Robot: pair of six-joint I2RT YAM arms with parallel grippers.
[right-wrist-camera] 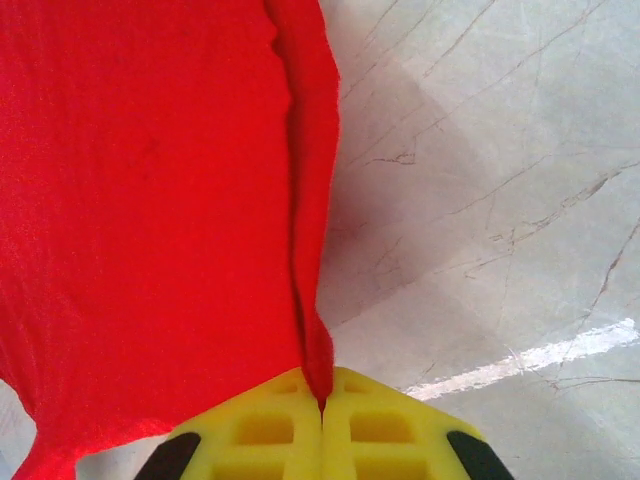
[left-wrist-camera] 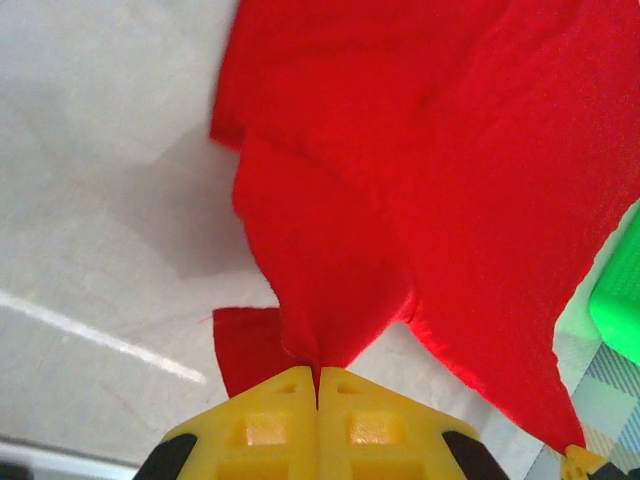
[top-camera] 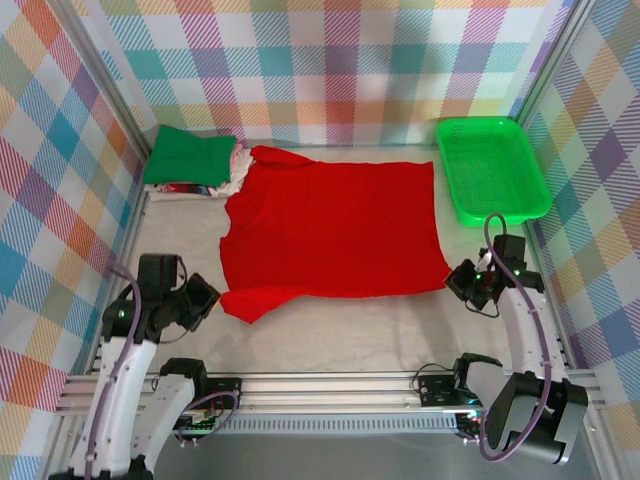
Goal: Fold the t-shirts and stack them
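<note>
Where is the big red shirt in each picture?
Top external: the red t-shirt lies spread across the middle of the table.
Left wrist: the red t-shirt covers the upper right, pinched by the left gripper.
Right wrist: the red t-shirt covers the left side, pinched by the right gripper.
Shared landmark: the pale table, bare beside the shirt.

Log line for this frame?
left gripper: shut on red t-shirt, near sleeve | right gripper: shut on its near hem corner | green t-shirt: far-left pile

Near tabletop free, red t-shirt, basket beyond
</note>
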